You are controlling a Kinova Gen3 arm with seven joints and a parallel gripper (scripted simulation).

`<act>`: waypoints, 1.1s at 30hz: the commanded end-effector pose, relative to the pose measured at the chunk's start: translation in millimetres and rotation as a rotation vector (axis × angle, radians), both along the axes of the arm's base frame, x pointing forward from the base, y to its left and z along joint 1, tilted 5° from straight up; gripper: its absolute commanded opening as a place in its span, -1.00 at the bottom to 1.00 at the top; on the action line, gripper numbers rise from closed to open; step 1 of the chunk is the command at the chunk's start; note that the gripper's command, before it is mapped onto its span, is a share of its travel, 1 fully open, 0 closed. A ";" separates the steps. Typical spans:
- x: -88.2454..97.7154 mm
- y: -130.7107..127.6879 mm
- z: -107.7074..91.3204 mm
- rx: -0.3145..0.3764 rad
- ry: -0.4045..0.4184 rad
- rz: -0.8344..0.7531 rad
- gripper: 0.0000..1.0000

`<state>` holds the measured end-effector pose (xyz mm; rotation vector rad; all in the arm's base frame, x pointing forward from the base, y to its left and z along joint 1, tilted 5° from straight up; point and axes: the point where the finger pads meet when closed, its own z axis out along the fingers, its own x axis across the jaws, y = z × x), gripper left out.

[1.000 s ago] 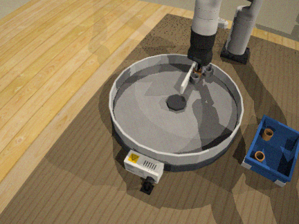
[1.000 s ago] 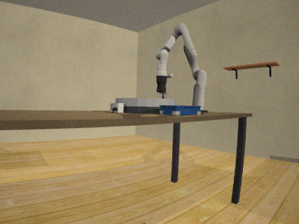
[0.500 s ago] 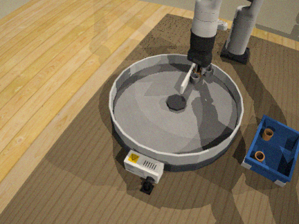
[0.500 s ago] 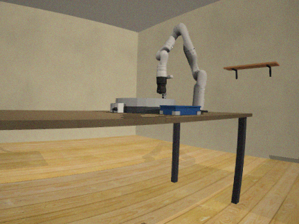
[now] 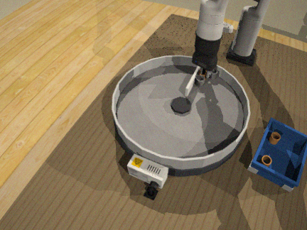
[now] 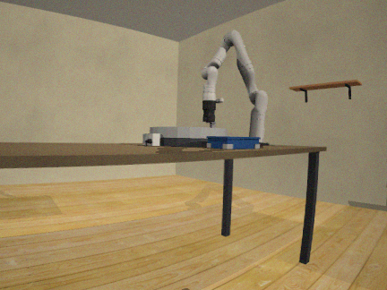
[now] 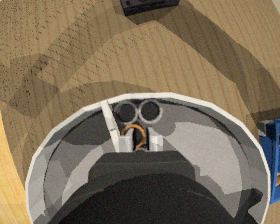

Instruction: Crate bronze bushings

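So the bronze bushing [image 7: 139,136] that's up for grabs stands upright on the turning table [image 5: 119,133], out near the far rim on the arm's side. The fingers are down at its wall, one at its opening and the other outside. They're only partly open, a fairly narrow gap, and they straddle just one side of the bushing's wall rather than clamping it, so nothing is actually held. From the top camera the same bushing [image 5: 200,79] peeks out just below the black wrist, and the fingers mostly hide it. Right behind it, closer to the rim, two steel bushings [image 7: 125,111] [image 7: 150,111] stand side by side, touching or nearly so. A white bar [image 5: 190,84] lies just beside the bronze one and points in toward the dark hub [image 5: 180,105] at the table's centre. Another steel bushing stands on the hub side of the bronze one; the rest of the grey disc shows only shadows. Off to the right, well apart from the turning table, the blue crate [image 5: 259,151] sits on the tabletop [image 5: 71,183] with two bronze bushings [image 5: 274,138] [image 5: 266,160] upright inside. A small white motor box [image 5: 147,169] with a yellow warning sticker sits against the near edge of the turning table. The arm's base [image 5: 241,58] stands just past the far rim. The side view shows a wooden shelf [image 6: 325,86] on the wall.
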<state>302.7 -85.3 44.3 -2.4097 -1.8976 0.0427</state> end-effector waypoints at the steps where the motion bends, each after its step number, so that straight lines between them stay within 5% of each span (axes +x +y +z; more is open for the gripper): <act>1: 0.4 -0.1 0.3 0.000 -0.001 0.000 -0.21; 33: -0.5 0.5 -13.3 0.000 -0.001 0.000 -0.21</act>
